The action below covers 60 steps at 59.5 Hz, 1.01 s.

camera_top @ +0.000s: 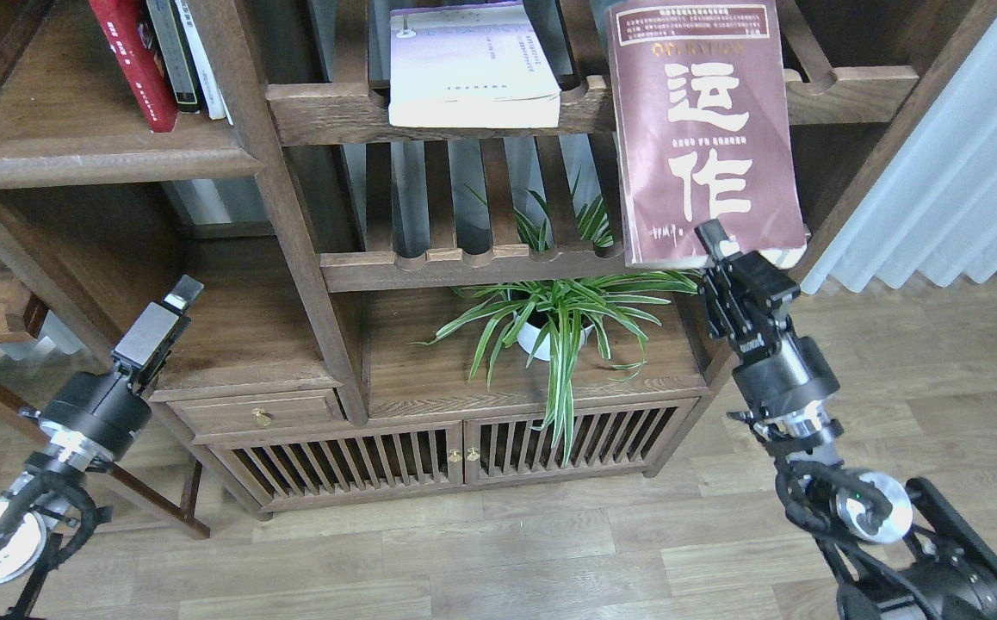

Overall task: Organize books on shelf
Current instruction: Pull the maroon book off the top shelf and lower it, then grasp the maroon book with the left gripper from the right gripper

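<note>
At right, right gripper [716, 244] lowered, clamping maroon book [701, 129] bottom edge; left gripper [180, 294] unclear.

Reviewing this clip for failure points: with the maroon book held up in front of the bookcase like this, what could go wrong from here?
The right gripper pinches only the bottom edge of the maroon book, so the tall cover could sag, pivot or slip out. The book hangs close to the slatted rack's front rail; swinging it leftward might catch that rail or the plant's leaves. The pale book overhangs its rack and could be knocked off.
</note>
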Available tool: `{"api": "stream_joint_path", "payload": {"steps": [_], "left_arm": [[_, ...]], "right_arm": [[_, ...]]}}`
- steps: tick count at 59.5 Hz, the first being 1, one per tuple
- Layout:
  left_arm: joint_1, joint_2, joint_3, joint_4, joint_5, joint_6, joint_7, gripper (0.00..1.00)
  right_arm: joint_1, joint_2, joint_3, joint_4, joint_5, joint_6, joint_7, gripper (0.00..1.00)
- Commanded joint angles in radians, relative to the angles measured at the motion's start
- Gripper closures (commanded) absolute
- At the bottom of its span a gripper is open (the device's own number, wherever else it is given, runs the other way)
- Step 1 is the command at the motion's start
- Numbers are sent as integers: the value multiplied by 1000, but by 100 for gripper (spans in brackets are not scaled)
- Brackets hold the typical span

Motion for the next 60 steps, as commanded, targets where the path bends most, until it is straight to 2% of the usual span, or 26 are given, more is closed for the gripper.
{"api": "stream_joint_path", "payload": {"steps": [1, 16, 29, 37, 41, 60], "left_arm": [[47, -20, 91, 4, -84, 0, 0, 0], [127, -44, 307, -13, -274, 0, -17, 1], [131, -35, 406, -76, -491, 0, -60, 1], [131, -31, 449, -82, -518, 0, -74, 1], [131, -25, 493, -83, -518, 0, -74, 1], [130, -25, 568, -82, -518, 0, -75, 4]], "right_arm": [[-74, -11, -50, -1, -5, 0, -25, 99], [-77, 2, -173, -7, -13, 0, -36, 99], [-28, 64, -260, -71, -14, 0, -148, 99], [-8, 101, -305, -100, -16, 0, -163, 99], [3, 133, -326, -102, -20, 0, -188, 99], [-5, 168, -343, -117, -82, 0, -206, 99]]}}
